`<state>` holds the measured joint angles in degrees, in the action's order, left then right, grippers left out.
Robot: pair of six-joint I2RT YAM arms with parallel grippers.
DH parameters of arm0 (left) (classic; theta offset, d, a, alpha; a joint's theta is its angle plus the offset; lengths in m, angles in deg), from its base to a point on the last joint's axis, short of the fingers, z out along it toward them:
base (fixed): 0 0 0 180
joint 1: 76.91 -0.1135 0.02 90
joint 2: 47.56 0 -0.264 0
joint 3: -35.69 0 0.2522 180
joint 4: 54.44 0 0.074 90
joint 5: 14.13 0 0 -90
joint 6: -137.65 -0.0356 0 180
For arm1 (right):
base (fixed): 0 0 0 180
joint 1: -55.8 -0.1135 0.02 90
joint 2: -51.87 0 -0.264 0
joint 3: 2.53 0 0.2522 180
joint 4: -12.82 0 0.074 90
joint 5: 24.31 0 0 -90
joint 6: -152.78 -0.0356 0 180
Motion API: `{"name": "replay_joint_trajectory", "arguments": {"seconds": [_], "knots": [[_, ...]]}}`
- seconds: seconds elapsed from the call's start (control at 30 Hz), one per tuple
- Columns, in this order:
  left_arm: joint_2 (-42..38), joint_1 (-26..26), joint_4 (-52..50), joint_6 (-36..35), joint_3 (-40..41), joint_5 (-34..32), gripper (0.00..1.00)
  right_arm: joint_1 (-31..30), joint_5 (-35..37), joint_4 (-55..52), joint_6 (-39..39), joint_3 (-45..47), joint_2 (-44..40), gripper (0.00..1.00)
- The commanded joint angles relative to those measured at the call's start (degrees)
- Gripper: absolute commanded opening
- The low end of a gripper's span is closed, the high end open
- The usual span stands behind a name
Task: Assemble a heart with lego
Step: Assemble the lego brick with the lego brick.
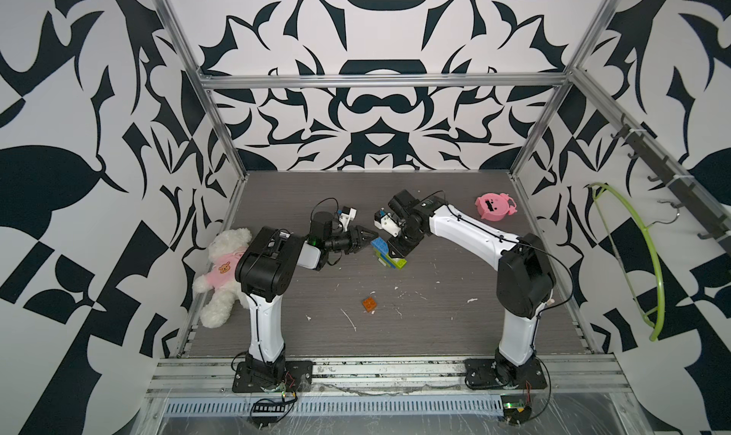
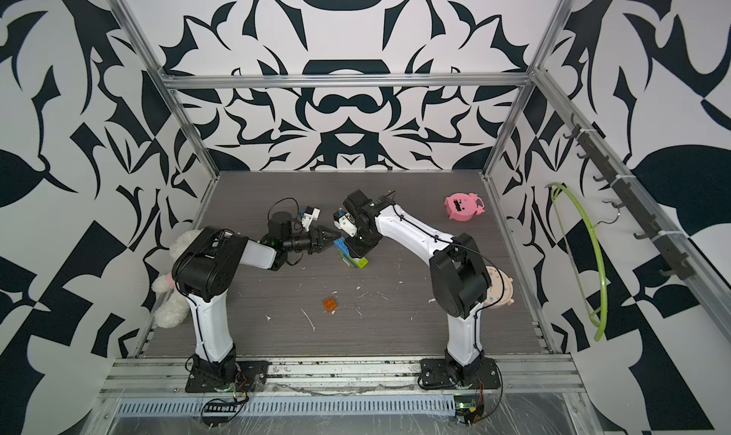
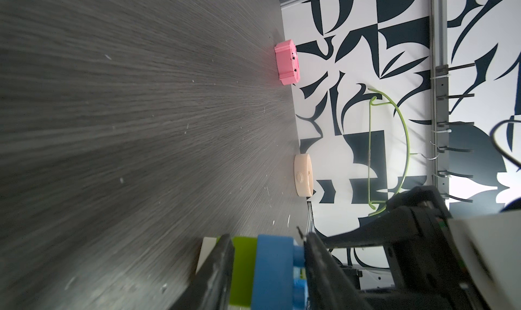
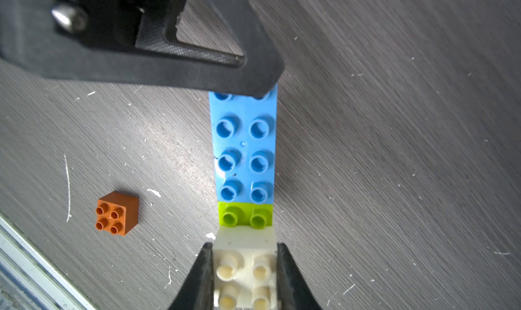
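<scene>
Heart [image 1: 387, 253], joined blue, green and white bricks, is near the middle of the surface [image 1: 435, 326]. Right gripper [image 4: 244, 249] is closed on its white brick [image 4: 244, 269]; left gripper [image 3: 267, 246] clamps its blue brick [image 4: 245, 147]. Orange brick [image 1: 369, 305] lies apart, toward the front edge.

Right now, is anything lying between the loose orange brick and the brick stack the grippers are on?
Nothing visible does. Only bare table with white flecks lies between the orange brick and the stack. The left gripper and right gripper are both shut on the stack.
</scene>
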<state>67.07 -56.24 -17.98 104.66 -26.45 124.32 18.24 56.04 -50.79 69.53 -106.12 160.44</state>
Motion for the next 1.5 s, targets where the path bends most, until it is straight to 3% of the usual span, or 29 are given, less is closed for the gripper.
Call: {"name": "replay_joint_trajectory", "arguments": {"seconds": [0.0,0.3,1.07,1.47], "knots": [[0.57,0.17,0.32,-0.83,0.72,-0.2,0.44,-0.59,-0.2,0.15,0.18,0.37,-0.44,0.23],[0.86,0.1,0.93,-0.85,1.69,-0.55,0.39,-0.61,0.87,1.47,-0.5,1.22,-3.09,0.23],[1.2,0.01,1.86,-1.02,2.52,-1.36,0.38,-0.23,-0.47,5.42,-1.43,6.06,-5.83,0.23],[1.44,0.06,1.38,-1.07,2.12,-1.6,0.37,-1.07,4.63,2.8,-0.72,5.61,-2.59,0.23]]}}
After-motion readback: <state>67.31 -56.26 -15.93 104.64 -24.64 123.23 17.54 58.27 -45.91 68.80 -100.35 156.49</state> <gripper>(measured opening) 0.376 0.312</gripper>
